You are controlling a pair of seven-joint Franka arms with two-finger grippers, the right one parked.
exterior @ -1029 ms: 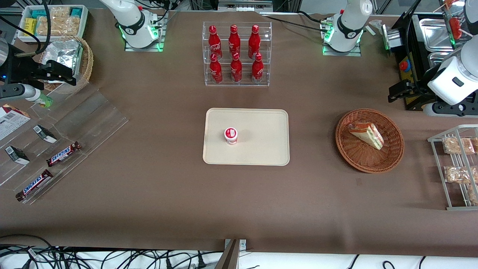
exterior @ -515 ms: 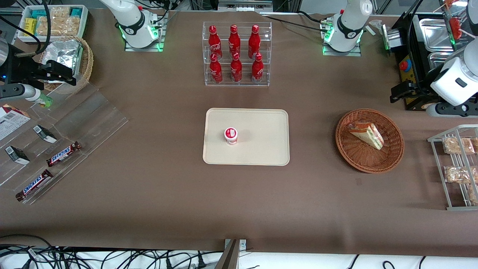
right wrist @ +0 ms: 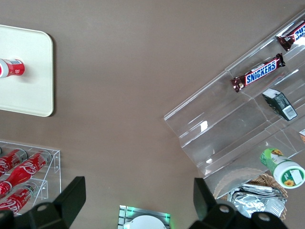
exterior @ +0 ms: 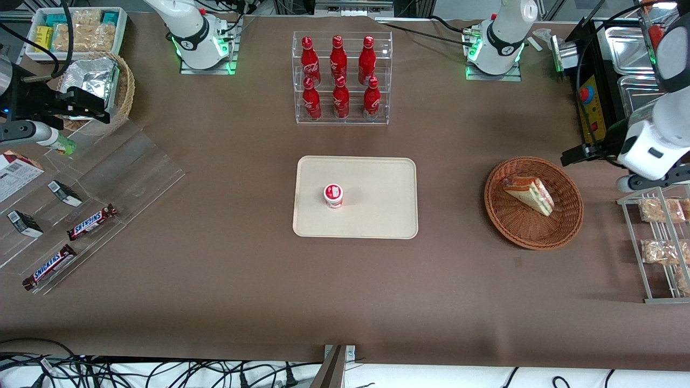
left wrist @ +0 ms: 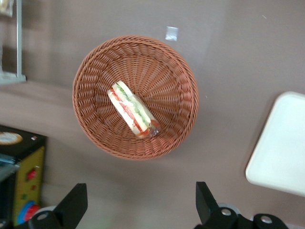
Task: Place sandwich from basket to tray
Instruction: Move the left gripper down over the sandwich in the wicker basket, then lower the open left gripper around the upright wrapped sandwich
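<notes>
The triangular white-bread sandwich [exterior: 529, 195] with red and green filling is lying inside the round reddish-brown wicker basket [exterior: 560, 229], untouched, on the brown counter [exterior: 215, 269]. The working arm's hand [left wrist: 138, 205] is hovering above the counter just beside the basket, its two black fingers [left wrist: 74, 202] spread wide and holding nothing. The flat cream rectangular tray [exterior: 377, 215] is sitting well apart from the basket, carrying a small red-and-white cup [exterior: 333, 195].
</notes>
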